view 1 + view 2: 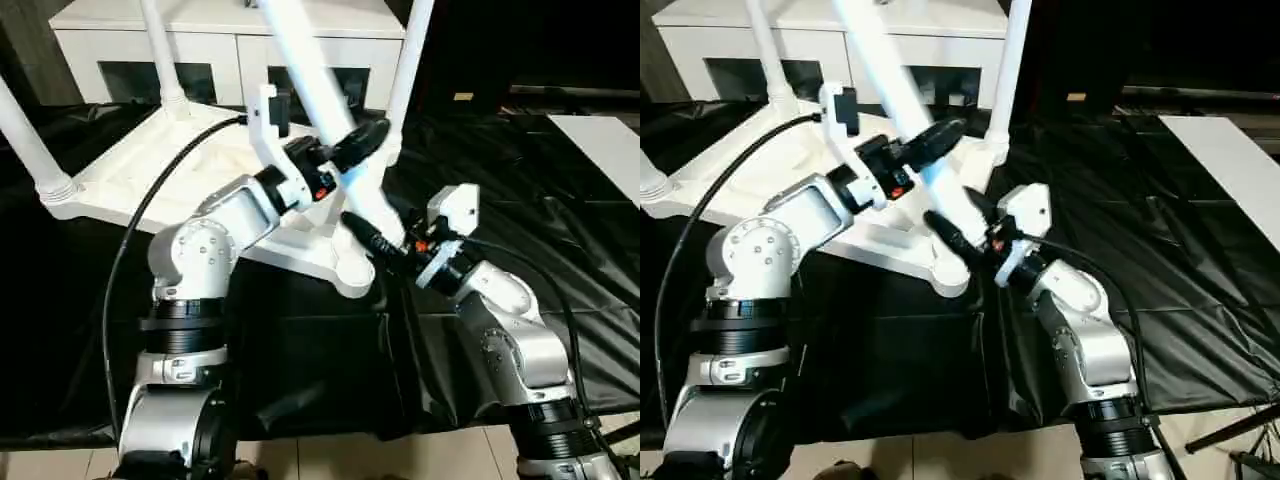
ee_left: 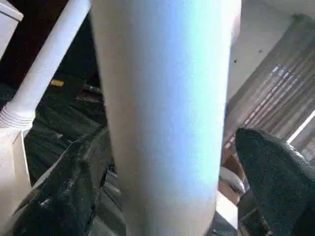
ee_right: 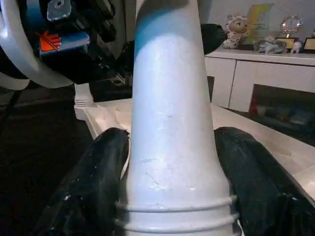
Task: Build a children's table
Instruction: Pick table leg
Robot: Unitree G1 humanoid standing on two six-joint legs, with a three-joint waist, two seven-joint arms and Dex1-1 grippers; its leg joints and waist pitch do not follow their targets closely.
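The children's table lies upside down: its white ribbed tabletop [image 1: 130, 170] rests on black cloth, and three white legs [image 1: 25, 135] [image 1: 160, 50] [image 1: 410, 70] stand in its corner sockets. A fourth leg [image 1: 320, 80] leans over the near corner socket [image 1: 352, 272]. My right gripper [image 1: 375, 235] is shut on this leg just above its ringed base, both fingers [image 3: 93, 187] pressing its sides. Higher up, my left gripper [image 1: 355, 150] stands open around the same leg [image 2: 162, 123], with a gap showing beside one finger [image 2: 275, 177].
A white cabinet [image 1: 230, 40] with glass-fronted compartments stands behind the tabletop. A black cable [image 1: 130, 240] loops from my left arm across the tabletop's near edge. A white board [image 1: 600, 140] lies at the far right on the black cloth [image 1: 300, 370].
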